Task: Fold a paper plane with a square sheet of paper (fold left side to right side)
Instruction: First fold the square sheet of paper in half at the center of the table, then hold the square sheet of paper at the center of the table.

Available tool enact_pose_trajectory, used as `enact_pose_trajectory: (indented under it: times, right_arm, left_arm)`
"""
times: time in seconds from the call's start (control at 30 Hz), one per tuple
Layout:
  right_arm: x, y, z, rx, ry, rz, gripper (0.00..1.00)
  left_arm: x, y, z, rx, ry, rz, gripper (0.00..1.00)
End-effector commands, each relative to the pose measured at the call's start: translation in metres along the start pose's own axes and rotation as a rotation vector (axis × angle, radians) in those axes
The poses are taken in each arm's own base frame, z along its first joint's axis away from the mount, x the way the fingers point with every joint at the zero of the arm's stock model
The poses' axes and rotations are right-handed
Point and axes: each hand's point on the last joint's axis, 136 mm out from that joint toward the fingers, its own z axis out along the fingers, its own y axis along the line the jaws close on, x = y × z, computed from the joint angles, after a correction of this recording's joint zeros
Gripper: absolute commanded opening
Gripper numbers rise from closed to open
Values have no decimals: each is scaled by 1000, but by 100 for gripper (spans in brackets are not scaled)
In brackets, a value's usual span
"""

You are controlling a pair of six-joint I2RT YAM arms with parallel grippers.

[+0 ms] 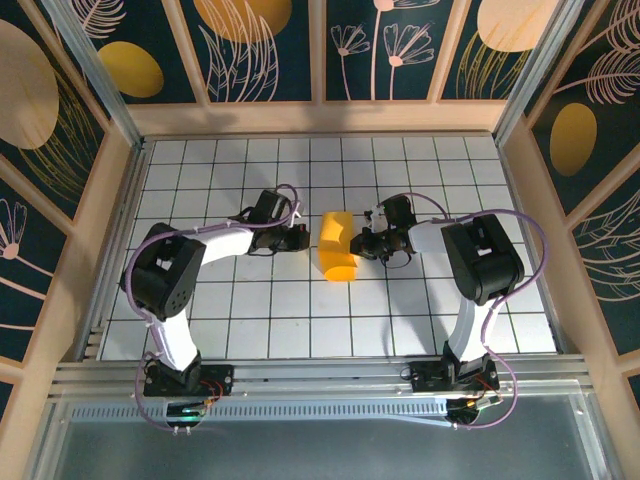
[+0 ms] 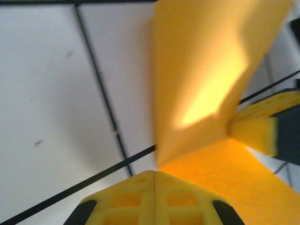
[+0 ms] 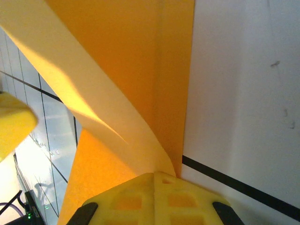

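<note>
- thin orange-yellow square sheet of paper [image 1: 337, 245] sits mid-table on the white grid-tiled tabletop [image 1: 250, 310], between the two arms; not flat: one layer lies on the tiles, the other arches over it in a soft loop, no crease pressed yet
- left gripper [image 1: 303, 238]: yellow fingers [image 2: 126, 201] closed tight, seam shut; the tip is in the air just left of the sheet, holding nothing
- right gripper [image 1: 358, 243]: jaws also fully closed; in its wrist view the curled layer runs down into the fingertip seam, reads as a pinch on the sheet's edge
- my read of the step: left-over-right fold half made; edges still need lining up and the bend flattening
- risk 1: edges land skewed; cause: a single pinch point pulling at an angle on a springy loop; a crooked centre crease would carry into every later fold
- risk 2: sheet slips out of a pinch; thin smooth paper, small contact at the tips; the flap would spring open
- risk 3: tear or stray crumple; cause: right arm pulling away while it holds, or pressing down before the loop is aligned
- risk 4: fingers of the two arms sit near each other across the sheet; a collision is possible on any inward move
- writing/brands: none readable; dark-blue wall panels [image 1: 270, 50] carry orange ovals and line-drawn plants only, no text
</note>
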Motion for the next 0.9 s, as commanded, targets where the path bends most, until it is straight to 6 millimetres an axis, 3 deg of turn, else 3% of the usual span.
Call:
enact_pose_trajectory:
  times: [0.0, 0.1, 0.33, 0.87]
  right_arm:
    - [33, -61, 12, 230, 71, 72, 0]
    - [33, -62, 11, 234, 71, 72, 0]
    - [33, -61, 12, 234, 74, 69, 0]
    - [29, -53, 13, 218, 72, 50, 0]
  left_arm:
    - [-6, -38, 6, 105, -17, 94, 0]
    - [-2, -42, 22, 90, 16, 108, 0]
    - [0, -29, 39, 47, 35, 104, 0]
    - [29, 1, 52, -34, 115, 93, 0]
